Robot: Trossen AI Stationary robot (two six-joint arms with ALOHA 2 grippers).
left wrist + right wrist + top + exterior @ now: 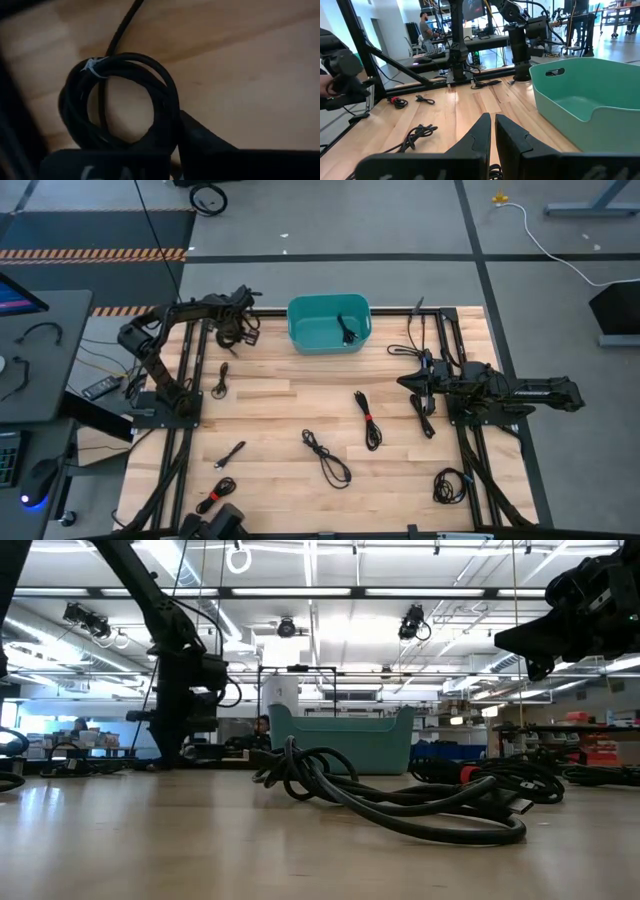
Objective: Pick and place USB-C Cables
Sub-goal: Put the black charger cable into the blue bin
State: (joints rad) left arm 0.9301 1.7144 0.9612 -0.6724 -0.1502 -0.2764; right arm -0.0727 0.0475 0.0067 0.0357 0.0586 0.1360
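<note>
**Left grip on coil — slip risk**

My left gripper [238, 332], clenched on 1 coiled USB-C cable [120, 100] at the table's far left edge beside the teal bin [329, 322]. Loose loops may snag or slide out on lift. Arm reaches outward, wrist down. Right gripper [492, 125] hovers closed, empty, near the right edge.

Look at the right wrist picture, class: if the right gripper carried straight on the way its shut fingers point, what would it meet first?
Probably bare table: the right gripper aims along the wood, passing beside the teal bin. Farther on stands the left arm's base. Depth is hard to judge, so this is a best guess.
</note>
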